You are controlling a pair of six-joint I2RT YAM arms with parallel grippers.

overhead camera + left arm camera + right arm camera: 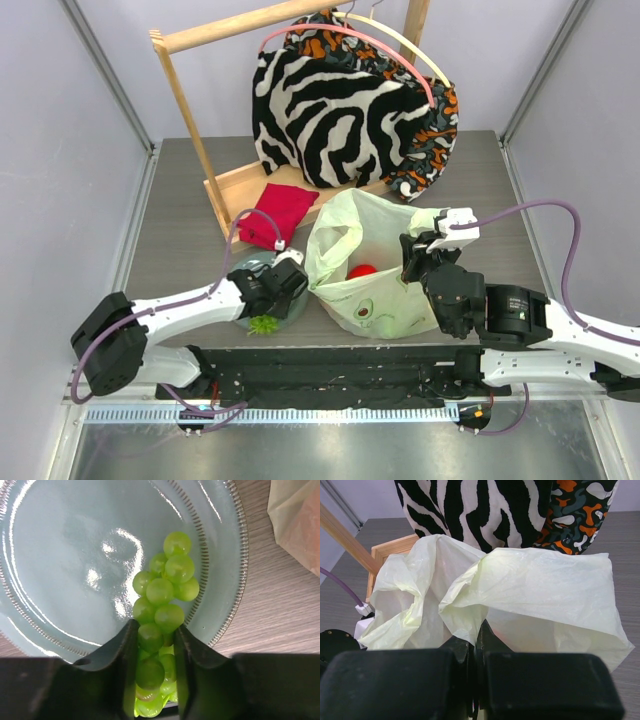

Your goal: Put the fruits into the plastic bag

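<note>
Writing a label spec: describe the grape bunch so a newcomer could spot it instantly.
Find the pale-green plastic bag at centre; left of it sits a round grey-blue plate. On the plate lies the grape bunch, the left tool closed around one end. It's the only cluster of small glossy green balls; the bag shows a single red fruit.

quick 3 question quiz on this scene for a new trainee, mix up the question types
1. True or false: the left gripper has a finger on each side of the green grape bunch on the grey-blue plate.
2. Which one pinches the plastic bag? A left gripper, B right gripper.
3. Fill in: the fruit showing inside the bag is ___ in colour.
Key: 1 true; 2 B; 3 red.
</note>
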